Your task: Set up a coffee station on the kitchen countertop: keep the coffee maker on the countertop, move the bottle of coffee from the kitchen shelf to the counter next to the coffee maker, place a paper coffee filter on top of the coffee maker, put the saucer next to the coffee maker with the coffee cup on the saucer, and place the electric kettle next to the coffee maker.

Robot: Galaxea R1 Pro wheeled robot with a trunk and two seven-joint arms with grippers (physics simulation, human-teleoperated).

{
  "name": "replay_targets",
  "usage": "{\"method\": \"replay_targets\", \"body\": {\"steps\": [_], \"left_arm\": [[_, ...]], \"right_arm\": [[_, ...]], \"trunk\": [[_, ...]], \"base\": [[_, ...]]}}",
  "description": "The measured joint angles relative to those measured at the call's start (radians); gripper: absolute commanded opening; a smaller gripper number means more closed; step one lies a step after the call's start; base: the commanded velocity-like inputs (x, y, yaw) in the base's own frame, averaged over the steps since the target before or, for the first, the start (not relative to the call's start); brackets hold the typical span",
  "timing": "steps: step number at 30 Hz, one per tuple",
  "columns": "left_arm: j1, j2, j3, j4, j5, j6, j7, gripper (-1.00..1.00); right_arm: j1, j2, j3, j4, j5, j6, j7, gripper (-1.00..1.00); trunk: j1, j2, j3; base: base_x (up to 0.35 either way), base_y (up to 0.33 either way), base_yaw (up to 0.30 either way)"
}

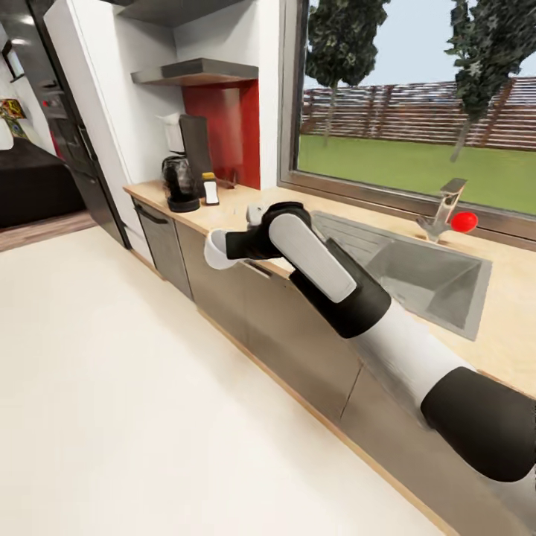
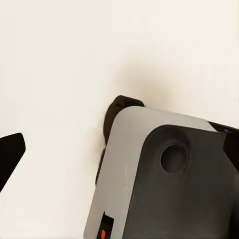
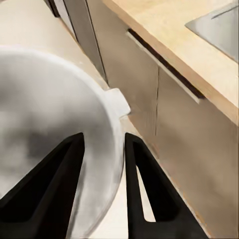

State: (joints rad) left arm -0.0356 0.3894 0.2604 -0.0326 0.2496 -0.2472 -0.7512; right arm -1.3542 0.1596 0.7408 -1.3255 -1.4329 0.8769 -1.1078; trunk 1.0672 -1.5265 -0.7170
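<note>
The coffee cup's [image 3: 50, 139] wall sits between the right gripper's [image 3: 102, 186] two fingers, with the cabinet fronts [image 3: 149, 84] and countertop [image 3: 169, 30] beyond the fingertips, and the coffee maker [image 1: 181, 179] standing farther along that counter beside a bottle [image 1: 211, 189].

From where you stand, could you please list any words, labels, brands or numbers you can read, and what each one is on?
None can be read.
Bottle of coffee beside the coffee maker: pale label, too small and blurred to read.
Colourful picture on the far wall: blurred, no legible text.
Coffee cup in the right gripper: plain, no markings.
</note>
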Motion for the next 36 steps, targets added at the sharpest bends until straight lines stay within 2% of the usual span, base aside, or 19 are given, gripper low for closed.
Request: {"method": "replay_targets", "body": {"steps": [3,4,8,17,21,36], "left_arm": [[0.000,0.000,0.000,0.000,0.000,0.000,0.000,1.00],[0.000,0.000,0.000,0.000,0.000,0.000,0.000,1.00],[0.000,0.000,0.000,0.000,0.000,0.000,0.000,1.00],[0.000,0.000,0.000,0.000,-0.001,0.000,0.004,1.00],[0.000,0.000,0.000,0.000,-0.001,0.000,0.006,1.00],[0.000,0.000,0.000,0.000,0.000,0.001,0.006,1.00]], "right_arm": [[0.002,-0.002,0.028,-0.004,0.001,0.002,0.056,-1.00],[0.002,-0.003,0.039,-0.006,-0.001,0.002,0.096,-1.00],[0.002,-0.005,0.047,-0.007,0.003,0.006,0.148,-1.00],[0.016,-0.007,0.050,-0.005,0.012,0.006,0.166,-1.00],[0.064,-0.025,0.050,-0.005,0.016,0.004,0.172,-1.00],[0.075,-0.028,0.050,-0.006,0.016,0.004,0.172,-1.00]], "trunk": [[0.000,0.000,0.002],[0.000,0.000,0.002],[0.000,0.000,0.004],[-0.001,0.000,0.008],[-0.001,0.000,0.008],[-0.001,0.000,0.008]], "base": [[0.000,0.309,0.268],[0.006,0.309,0.268],[0.081,0.301,0.268],[0.251,0.197,0.163],[0.326,0.017,0.009],[0.312,0.157,0.000]]}}
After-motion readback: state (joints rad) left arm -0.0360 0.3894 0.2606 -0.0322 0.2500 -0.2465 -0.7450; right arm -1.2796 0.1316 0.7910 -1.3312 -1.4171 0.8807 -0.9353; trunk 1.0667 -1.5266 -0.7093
